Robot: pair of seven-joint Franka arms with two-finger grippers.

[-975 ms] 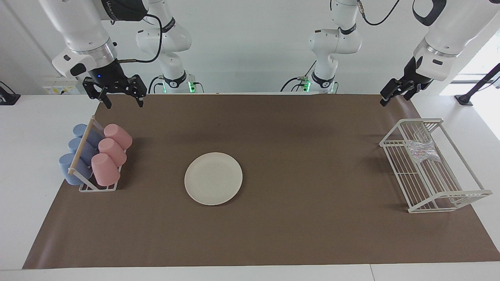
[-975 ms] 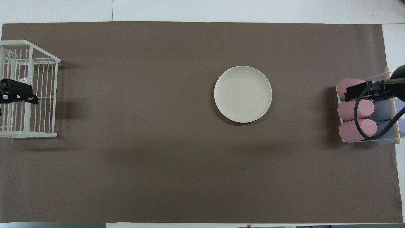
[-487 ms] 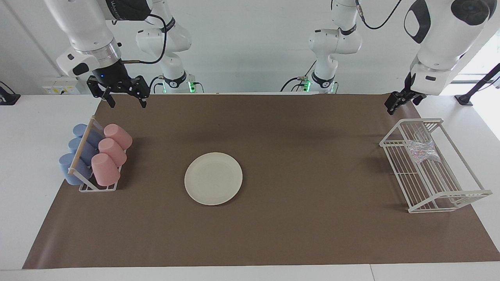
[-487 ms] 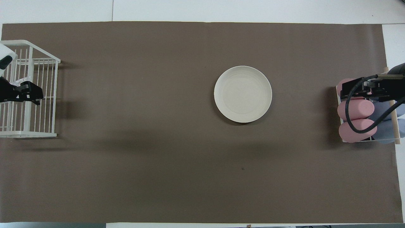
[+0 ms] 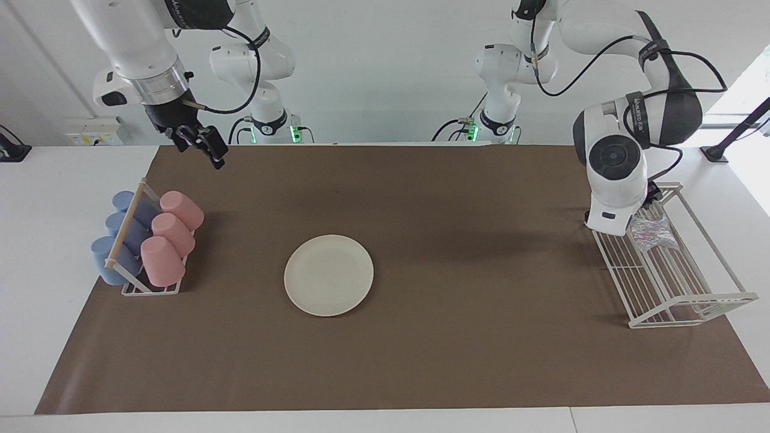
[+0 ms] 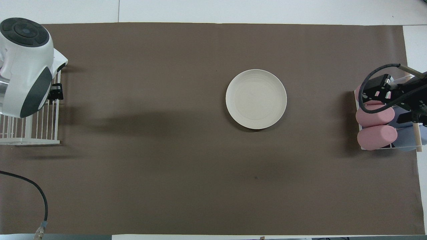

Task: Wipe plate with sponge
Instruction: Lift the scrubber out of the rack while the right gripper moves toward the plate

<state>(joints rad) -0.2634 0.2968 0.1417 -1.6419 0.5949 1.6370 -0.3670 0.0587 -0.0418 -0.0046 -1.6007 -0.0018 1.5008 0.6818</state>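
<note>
The plate lies flat on the brown mat near the middle of the table, somewhat toward the right arm's end, with nothing on it. The sponge sits inside the white wire rack at the left arm's end, in the part of the rack nearer to the robots. The left gripper is down at that end of the rack, close beside the sponge, mostly hidden by the arm's wrist; its jaws read as fully spread and I see nothing held. The step in hand looks like fetching the sponge: the fingers should drop between the wires without snagging them, straddle the wrinkly pad, and pinch it through its middle so it does not fold out. The right gripper waits in the air above the mat's edge by the rack of 6 pink and blue cups, open and empty.
</note>
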